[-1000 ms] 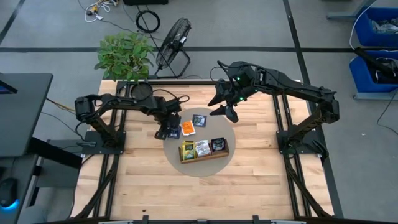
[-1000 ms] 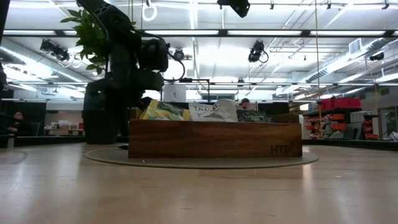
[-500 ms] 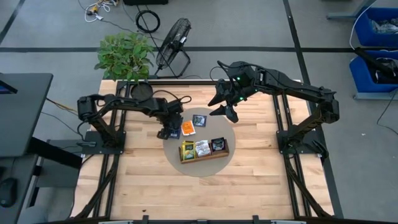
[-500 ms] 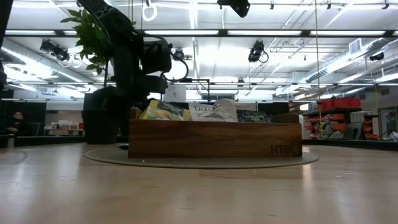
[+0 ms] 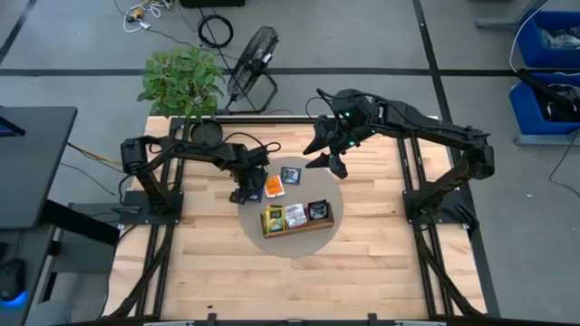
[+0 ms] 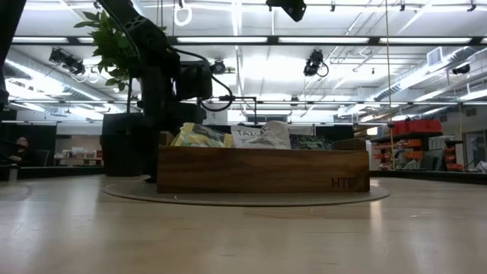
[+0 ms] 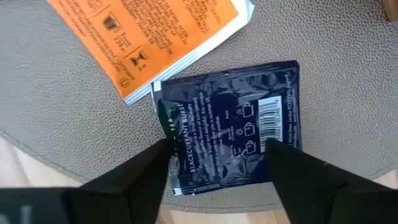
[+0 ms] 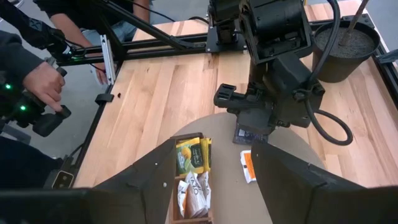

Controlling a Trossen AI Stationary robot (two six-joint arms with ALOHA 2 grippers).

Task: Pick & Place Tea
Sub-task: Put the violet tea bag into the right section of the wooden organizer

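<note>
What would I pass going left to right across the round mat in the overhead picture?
Left pincer over a dark blue packet → orange packet → black-and-white packet → right pincer hanging at the mat's far right edge.

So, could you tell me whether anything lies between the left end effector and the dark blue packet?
Nothing visible does: the left end effector is open directly over the dark blue packet, with the orange packet beside it, touching its corner.
</note>
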